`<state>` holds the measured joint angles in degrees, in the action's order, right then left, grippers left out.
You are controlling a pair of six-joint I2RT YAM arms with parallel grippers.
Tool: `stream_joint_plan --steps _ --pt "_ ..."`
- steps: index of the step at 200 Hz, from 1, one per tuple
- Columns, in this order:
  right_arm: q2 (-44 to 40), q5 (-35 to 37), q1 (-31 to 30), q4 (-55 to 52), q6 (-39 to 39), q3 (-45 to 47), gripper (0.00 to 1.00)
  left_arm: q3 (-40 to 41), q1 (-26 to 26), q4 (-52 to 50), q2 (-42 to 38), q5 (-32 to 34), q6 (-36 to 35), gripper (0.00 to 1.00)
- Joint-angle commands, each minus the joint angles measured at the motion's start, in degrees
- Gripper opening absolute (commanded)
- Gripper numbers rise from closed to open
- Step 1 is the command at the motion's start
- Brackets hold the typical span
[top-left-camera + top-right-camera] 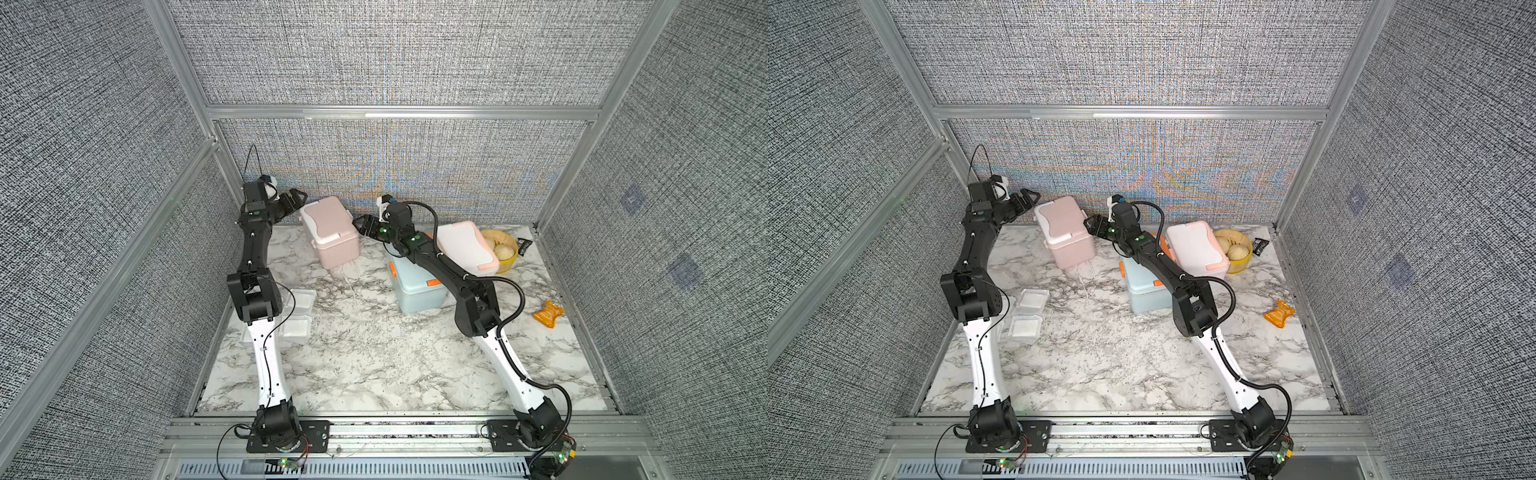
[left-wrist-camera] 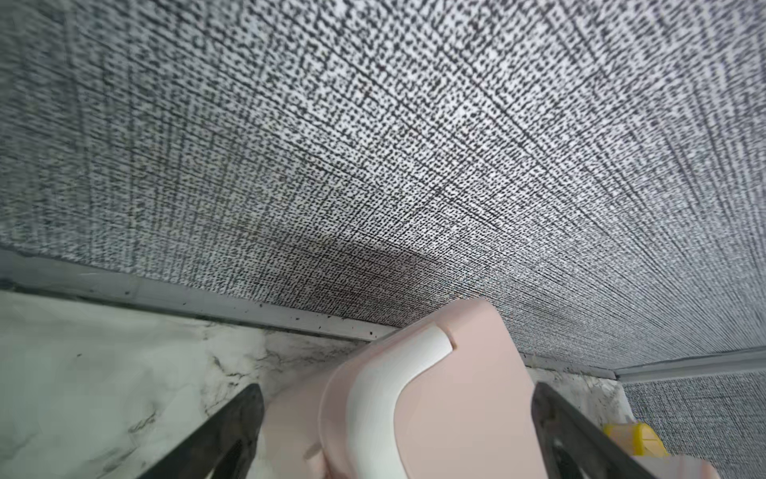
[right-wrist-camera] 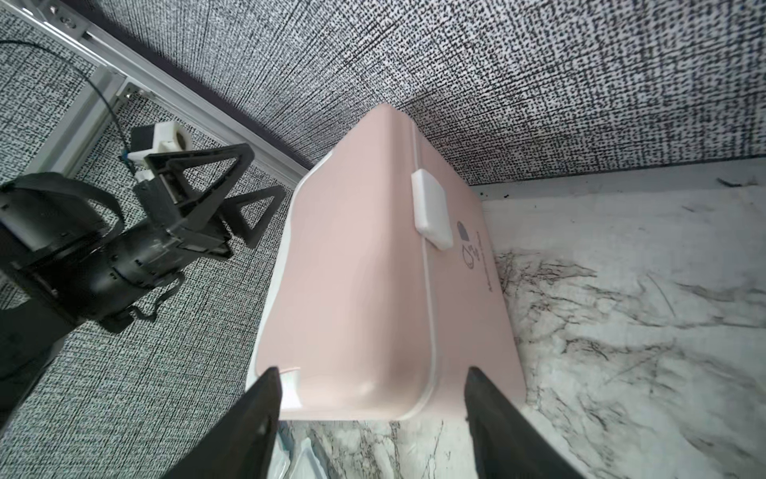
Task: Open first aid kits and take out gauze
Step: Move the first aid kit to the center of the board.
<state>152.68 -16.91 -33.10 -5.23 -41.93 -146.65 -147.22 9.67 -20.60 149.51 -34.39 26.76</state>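
The dusty pink first aid kit (image 1: 328, 232) (image 1: 1064, 232) stands by the back wall, its lid down and its white latch (image 3: 431, 215) on the right side. My left gripper (image 1: 297, 197) (image 2: 396, 390) is open at the kit's left end, with the white handle (image 2: 385, 394) between its fingers. My right gripper (image 1: 359, 224) (image 3: 372, 371) is open at the kit's right end, fingertips just at its corner. Under my right arm stand the light blue kit (image 1: 415, 291) and the white kit with peach trim (image 1: 465, 245), both shut. Two wrapped gauze pads (image 1: 300, 303) (image 1: 1025, 326) lie by my left arm.
A round yellow basket with buns (image 1: 513, 255) sits at the back right, a small black packet (image 1: 524, 245) beside it. An orange wrapper (image 1: 548, 314) lies near the right edge. The fabric back wall (image 1: 374, 166) is right behind the pink kit.
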Motion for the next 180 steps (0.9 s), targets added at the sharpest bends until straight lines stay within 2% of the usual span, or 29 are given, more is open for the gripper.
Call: stream_joint_plan --steps 1,47,92,125,180 --pt "-2.45 -1.63 0.1 -0.2 2.46 0.39 0.72 -0.88 -0.41 3.61 1.1 -6.03 -2.29 1.0" --pt "-7.05 -1.99 0.12 -1.02 3.83 2.56 0.74 -1.92 -1.71 3.75 3.96 -8.74 -4.87 1.0" --pt "-8.72 -0.01 0.47 -4.03 5.52 2.8 0.75 -1.59 -4.78 -2.62 3.73 -8.98 -12.44 0.99" --pt "-8.55 2.31 1.59 -8.19 6.52 3.15 0.74 1.94 -7.04 -4.3 1.0 -9.17 -16.71 0.99" --pt "-7.27 3.4 2.36 -18.69 11.06 -0.61 0.72 8.13 -8.96 -2.28 -2.94 -9.95 -17.91 0.99"
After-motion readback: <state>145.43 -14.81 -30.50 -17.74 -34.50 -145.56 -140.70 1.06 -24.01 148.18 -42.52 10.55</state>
